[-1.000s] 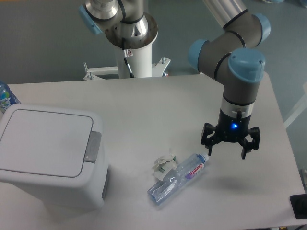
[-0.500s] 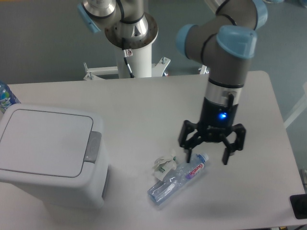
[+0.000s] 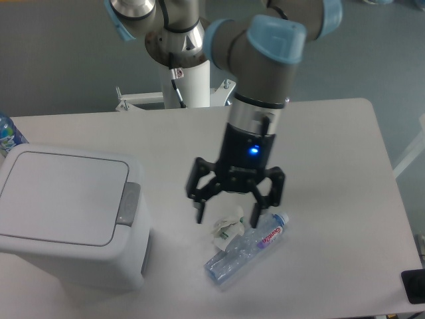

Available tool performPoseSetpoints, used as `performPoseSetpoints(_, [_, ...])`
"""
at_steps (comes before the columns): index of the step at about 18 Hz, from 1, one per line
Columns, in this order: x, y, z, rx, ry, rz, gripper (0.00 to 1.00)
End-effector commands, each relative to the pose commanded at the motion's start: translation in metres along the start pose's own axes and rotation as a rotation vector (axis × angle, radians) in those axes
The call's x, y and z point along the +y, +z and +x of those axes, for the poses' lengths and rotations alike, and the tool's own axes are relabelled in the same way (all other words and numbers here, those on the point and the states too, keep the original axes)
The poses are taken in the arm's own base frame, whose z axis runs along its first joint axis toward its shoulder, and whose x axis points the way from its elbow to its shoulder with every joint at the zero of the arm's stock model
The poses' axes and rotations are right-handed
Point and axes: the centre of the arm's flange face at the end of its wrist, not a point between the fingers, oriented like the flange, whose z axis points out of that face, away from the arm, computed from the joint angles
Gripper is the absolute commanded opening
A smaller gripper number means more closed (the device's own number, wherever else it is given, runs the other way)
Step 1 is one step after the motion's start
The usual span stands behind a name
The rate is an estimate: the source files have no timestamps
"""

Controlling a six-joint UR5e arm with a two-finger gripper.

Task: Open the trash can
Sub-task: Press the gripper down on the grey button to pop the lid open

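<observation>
The hand has swung leftward across the tabletop, from the right side to a spot over the crumpled wrapper and bottle. That brings it nearer the bin, so this reads as the approach, with nothing pressed yet. Its fingers are spread wide and hold nothing. The bin sits at the left front of the tabletop, lid shut flat, its grey tab on the rim facing the hand. The tab lies to the left of the hand in the picture, still well apart, with bare surface between them.
</observation>
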Motion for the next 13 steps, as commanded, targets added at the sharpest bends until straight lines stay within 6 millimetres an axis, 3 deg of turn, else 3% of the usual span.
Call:
performPoseSetpoints(1, [0.004,0.0,0.012,0.008,0.005,-0.005,1.0])
performPoseSetpoints(5, [0.021,0.003,0.026,0.022,0.009,-0.028,1.0])
performPoseSetpoints(13, [0.033,0.029,0.024,0.031,0.005,-0.047,1.0])
